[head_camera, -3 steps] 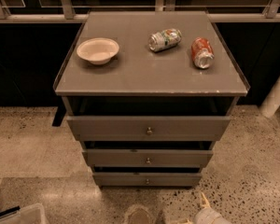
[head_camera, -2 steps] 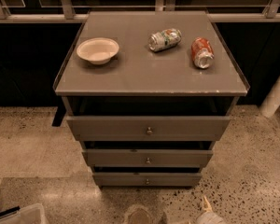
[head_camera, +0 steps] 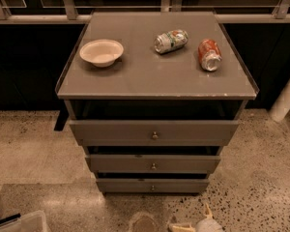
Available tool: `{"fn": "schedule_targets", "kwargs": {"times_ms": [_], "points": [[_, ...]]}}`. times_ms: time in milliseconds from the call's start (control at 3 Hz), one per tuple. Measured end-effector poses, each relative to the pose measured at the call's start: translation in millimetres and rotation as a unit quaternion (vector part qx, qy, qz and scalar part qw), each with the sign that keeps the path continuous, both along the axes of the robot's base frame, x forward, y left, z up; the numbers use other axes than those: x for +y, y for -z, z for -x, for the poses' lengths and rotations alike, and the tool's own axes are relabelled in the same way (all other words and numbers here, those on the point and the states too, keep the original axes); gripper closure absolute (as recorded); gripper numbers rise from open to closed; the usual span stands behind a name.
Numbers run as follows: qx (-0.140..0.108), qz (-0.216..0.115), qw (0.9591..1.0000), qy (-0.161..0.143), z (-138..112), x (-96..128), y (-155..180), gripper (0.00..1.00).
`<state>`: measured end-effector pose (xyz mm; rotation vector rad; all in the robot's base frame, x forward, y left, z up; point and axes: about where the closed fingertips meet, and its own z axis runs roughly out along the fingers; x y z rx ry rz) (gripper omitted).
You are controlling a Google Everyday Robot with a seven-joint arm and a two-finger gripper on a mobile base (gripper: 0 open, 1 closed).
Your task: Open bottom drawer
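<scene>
The bottom drawer (head_camera: pixel 152 185) is the narrowest grey-brown front at the foot of the cabinet, with a small round metal knob (head_camera: pixel 152 187) at its centre. It sits below a dark gap under the middle drawer (head_camera: pixel 153 163), which in turn sits under the widest top drawer (head_camera: pixel 154 132). My gripper (head_camera: pixel 203 222) shows only as two spread fingers and a pale body at the bottom edge of the camera view. It is low over the floor, in front of the bottom drawer and a little to its right, and apart from it.
On the cabinet top (head_camera: pixel 150 76) stand a white bowl (head_camera: pixel 101 52), a crushed green-white can (head_camera: pixel 170 40) and a crushed red can (head_camera: pixel 209 54). A clear bin (head_camera: pixel 19 222) is at the bottom left. A white post (head_camera: pixel 286 100) stands to the right. The floor is speckled.
</scene>
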<state>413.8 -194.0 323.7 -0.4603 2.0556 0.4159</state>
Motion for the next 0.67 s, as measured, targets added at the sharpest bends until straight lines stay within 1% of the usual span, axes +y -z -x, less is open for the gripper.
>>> {"fn": "schedule_targets", "kwargs": {"times_ms": [333,667], "points": [[0.006,-0.015,0.9999,0.004,2.4,8.6,12.2,0.19],[0.006,-0.014,0.9999,0.003,2.2,8.1,10.9,0.42]]}}
